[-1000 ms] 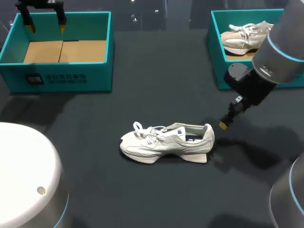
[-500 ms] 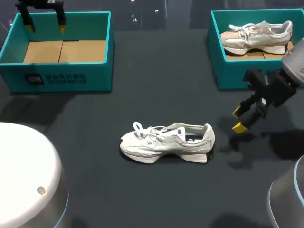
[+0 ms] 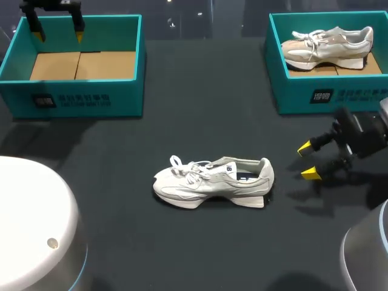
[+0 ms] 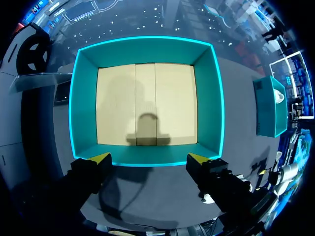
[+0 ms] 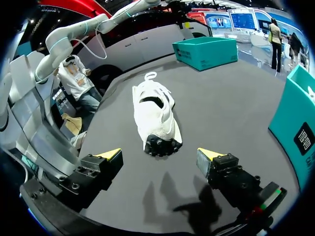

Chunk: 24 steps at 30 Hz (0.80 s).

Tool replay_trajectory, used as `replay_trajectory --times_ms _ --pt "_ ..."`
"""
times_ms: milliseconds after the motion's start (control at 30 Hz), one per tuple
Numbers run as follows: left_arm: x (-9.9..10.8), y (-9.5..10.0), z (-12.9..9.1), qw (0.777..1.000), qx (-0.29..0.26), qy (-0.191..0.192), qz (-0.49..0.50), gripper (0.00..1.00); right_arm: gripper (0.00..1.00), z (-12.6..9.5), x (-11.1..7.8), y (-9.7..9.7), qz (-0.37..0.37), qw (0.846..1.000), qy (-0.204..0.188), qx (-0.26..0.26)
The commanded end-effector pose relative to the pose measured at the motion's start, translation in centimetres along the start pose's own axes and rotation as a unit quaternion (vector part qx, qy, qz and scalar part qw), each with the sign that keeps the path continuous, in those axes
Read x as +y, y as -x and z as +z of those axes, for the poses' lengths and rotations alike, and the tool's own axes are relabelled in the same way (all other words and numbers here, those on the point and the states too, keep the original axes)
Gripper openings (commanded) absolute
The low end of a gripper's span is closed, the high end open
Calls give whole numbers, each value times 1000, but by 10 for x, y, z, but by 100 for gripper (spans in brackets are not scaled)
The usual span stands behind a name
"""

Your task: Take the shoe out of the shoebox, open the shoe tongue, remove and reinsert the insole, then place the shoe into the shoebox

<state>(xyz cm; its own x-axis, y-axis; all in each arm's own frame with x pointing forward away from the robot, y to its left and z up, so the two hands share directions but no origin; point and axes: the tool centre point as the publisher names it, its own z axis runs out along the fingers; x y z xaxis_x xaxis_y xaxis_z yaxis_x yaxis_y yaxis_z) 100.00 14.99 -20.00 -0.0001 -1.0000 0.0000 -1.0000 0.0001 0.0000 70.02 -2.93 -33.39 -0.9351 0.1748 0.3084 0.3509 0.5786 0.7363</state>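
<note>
A white and grey shoe (image 3: 213, 182) lies on its sole in the middle of the dark table, toe to the left, laces loose. In the right wrist view the shoe (image 5: 156, 116) lies ahead of my right gripper (image 5: 160, 154), heel toward it. My right gripper (image 3: 307, 160) stands open to the right of the heel, apart from it, holding nothing. My left gripper (image 3: 57, 33) hangs open over the back wall of the empty teal shoebox (image 3: 76, 99) at the far left. From the left wrist the shoebox (image 4: 145, 98) shows a bare cardboard floor beneath the left gripper (image 4: 150, 160).
A second teal shoebox (image 3: 315, 91) stands at the far right with another white shoe (image 3: 327, 45) inside. A white rounded robot part (image 3: 33, 224) fills the near left corner.
My right gripper has drawn back to the right from the shoe's heel and turned its fingers toward the shoe. The shoe and my left arm have not moved.
</note>
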Motion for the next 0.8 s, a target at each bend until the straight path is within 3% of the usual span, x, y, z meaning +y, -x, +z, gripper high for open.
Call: replay_trajectory --times_ms 33,100,300,800 --pt "0 0 0 1000 0 0 0 100 100 0 -4 -6 -1 999 37 -22" --pt "0 0 0 1000 0 0 0 100 100 1 -7 -6 -11 999 40 -33" --pt "0 0 0 1000 0 0 0 100 100 10 -26 -5 -77 990 110 -41" --pt "0 0 0 1000 0 0 0 100 100 27 -44 -3 -96 984 137 -55"
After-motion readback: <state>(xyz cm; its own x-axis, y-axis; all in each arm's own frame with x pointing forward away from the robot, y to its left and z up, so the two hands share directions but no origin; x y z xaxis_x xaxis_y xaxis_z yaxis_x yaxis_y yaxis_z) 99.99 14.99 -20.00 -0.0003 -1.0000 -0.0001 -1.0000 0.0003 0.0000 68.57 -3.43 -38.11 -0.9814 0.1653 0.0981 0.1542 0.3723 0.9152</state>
